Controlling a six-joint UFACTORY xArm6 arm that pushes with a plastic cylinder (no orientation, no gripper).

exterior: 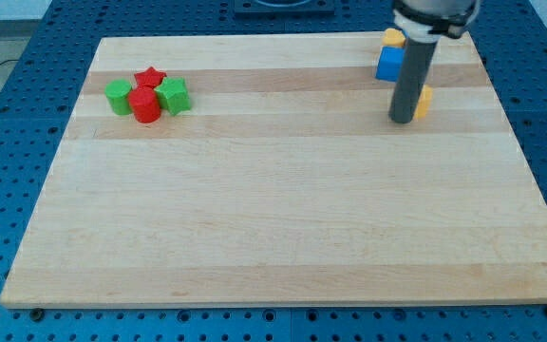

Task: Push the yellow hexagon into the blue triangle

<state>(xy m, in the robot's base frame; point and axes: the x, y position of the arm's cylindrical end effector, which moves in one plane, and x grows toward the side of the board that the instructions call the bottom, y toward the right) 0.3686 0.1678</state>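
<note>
Camera view: your tip [403,120] rests on the pale wooden surface [283,218], touching the left side of a small yellow block [424,100], presumably the hexagon, mostly hidden. There are no fingers; nothing is held. The blue block [390,63] sits just above, with a second yellow block [392,39] beyond it. Judged light, rigid and prone to sliding: contact its lower side squarely.
</note>
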